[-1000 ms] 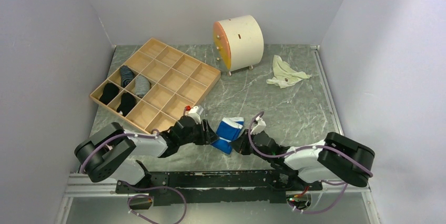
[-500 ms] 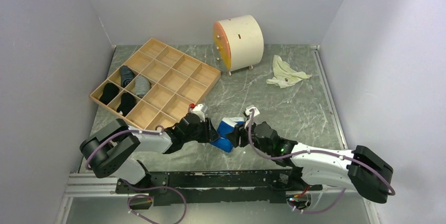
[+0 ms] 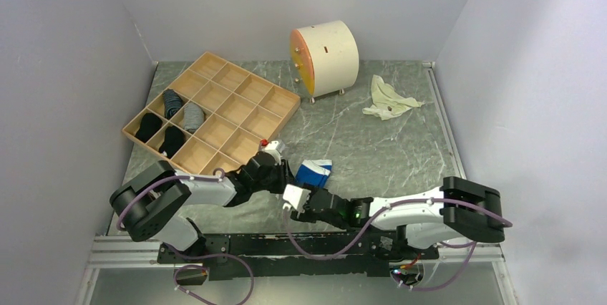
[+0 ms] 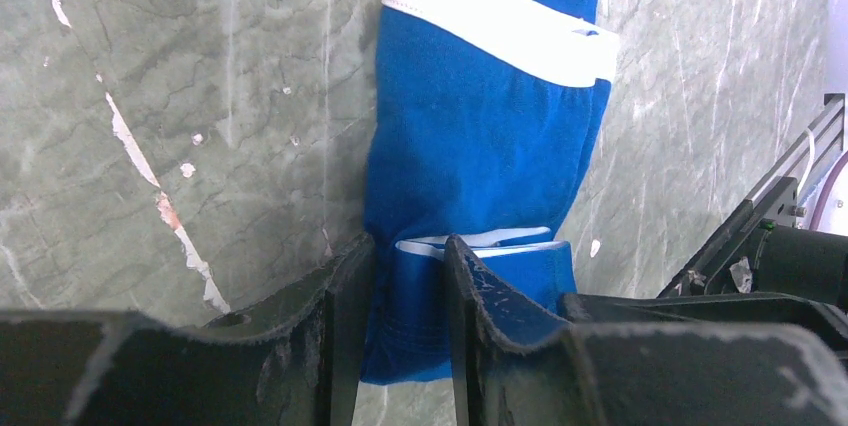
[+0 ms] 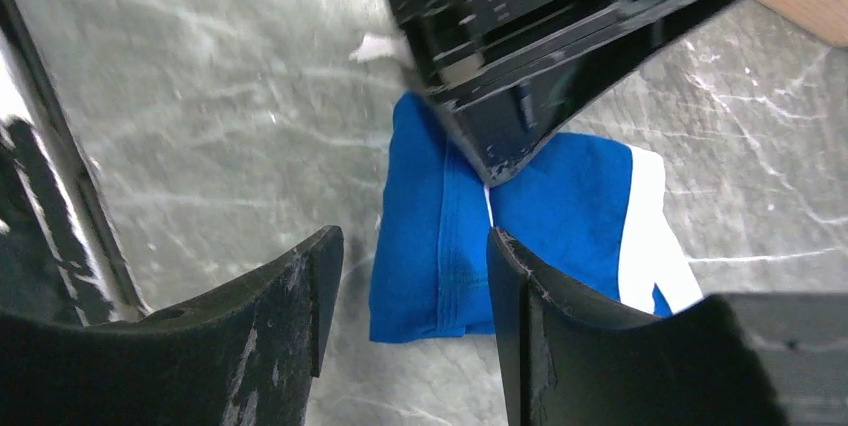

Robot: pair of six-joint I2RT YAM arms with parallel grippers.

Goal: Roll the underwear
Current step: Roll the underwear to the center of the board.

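The blue underwear (image 3: pixel 315 172) with a white waistband lies partly rolled on the marble table in front of the arms. My left gripper (image 3: pixel 289 180) reaches it from the left. In the left wrist view the left gripper (image 4: pixel 410 276) is shut on the folded near end of the underwear (image 4: pixel 480 136). My right gripper (image 3: pixel 300 193) has come round to the near side. In the right wrist view the right gripper (image 5: pixel 415 256) stands open just short of the underwear's (image 5: pixel 440 236) rolled edge, holding nothing. The left gripper's fingers (image 5: pixel 520 96) show pressing into the cloth.
A wooden compartment tray (image 3: pixel 247 89) with several dark socks (image 3: pixel 172 104) sits at the back left. A round white cabinet (image 3: pixel 326 51) stands at the back. A crumpled white cloth (image 3: pixel 390 101) lies at the back right. Walls close in on both sides.
My right gripper has opened, let go of the underwear and swung left to its near side. My left gripper has closed tighter on the fold.
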